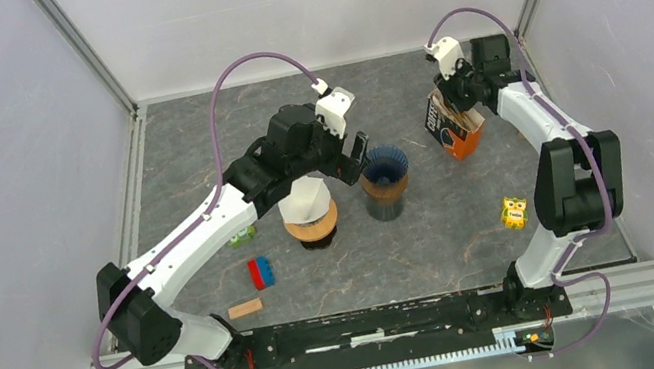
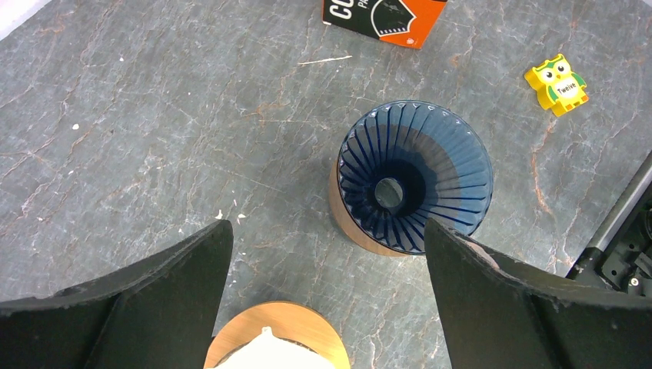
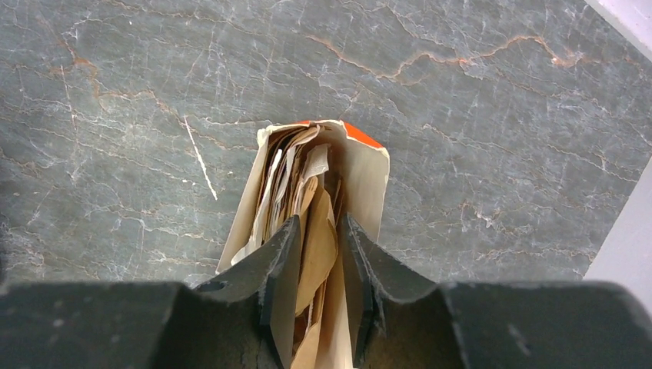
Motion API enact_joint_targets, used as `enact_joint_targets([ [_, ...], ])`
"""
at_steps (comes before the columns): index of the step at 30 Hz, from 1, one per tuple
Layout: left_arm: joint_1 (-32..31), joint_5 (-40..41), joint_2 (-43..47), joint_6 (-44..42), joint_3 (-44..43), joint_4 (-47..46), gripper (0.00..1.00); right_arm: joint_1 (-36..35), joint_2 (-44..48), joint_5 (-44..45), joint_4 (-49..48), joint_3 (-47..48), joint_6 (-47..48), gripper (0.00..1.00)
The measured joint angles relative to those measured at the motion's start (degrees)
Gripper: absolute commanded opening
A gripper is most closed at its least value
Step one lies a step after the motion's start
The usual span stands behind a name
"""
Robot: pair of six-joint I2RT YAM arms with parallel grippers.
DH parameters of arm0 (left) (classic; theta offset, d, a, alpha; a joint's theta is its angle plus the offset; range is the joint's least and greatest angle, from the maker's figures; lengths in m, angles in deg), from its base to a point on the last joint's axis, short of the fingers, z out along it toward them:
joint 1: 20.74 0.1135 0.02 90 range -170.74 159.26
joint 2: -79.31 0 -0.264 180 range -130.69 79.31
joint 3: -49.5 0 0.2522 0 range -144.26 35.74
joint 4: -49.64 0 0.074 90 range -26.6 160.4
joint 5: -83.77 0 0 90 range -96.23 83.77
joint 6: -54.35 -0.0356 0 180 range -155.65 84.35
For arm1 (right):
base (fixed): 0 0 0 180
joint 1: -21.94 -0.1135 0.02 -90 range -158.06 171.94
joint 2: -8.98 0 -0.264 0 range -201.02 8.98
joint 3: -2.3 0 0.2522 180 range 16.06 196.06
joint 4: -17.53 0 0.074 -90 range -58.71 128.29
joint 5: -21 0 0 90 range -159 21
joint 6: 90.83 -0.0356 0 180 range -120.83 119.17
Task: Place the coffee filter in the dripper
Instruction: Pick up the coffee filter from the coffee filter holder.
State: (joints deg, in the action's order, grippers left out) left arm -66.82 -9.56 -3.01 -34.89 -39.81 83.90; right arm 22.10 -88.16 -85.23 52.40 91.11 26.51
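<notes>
Coffee filter (image 3: 317,257), brown paper, stands among others in the open orange box (image 1: 463,138) at the far right of the counter (image 1: 195,147). The right fingers (image 3: 286,246) reach into the box and are closing on it. The left fingers (image 2: 177,277) are spread wide and hold nothing, hanging above the counter between the blue dripper (image 2: 450,173) and a white cone on a wooden stand (image 1: 313,227).
</notes>
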Motion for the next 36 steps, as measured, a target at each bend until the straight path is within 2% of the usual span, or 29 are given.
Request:
enact_joint_targets([
  [3, 0.0, 0.0, 0.0, 0.0, 0.0, 0.0, 1.0, 0.0, -0.4, 0.0, 0.0, 0.0, 0.0, 0.27],
  [6, 0.0, 0.0, 0.0, 0.0, 0.0, 0.0, 1.0, 0.0, -0.8, 0.1, 0.0, 0.0, 0.2, 0.17],
  [14, 0.0, 0.0, 0.0, -1.0, 0.0, 0.0, 1.0, 0.0, -1.1, 0.0, 0.7, 0.5, -0.2, 0.0],
  [28, 0.0, 0.4, 1.7, -3.0, 0.2, 0.0, 1.0, 0.3, 5.7, -2.2, 2.4, 5.9, -2.1, 0.0],
  [36, 0.0, 1.2, 2.1, -5.3, 0.0, 0.3, 1.0, 2.4, 13.1, -3.7, 8.1, 6.1, -0.7, 0.0],
])
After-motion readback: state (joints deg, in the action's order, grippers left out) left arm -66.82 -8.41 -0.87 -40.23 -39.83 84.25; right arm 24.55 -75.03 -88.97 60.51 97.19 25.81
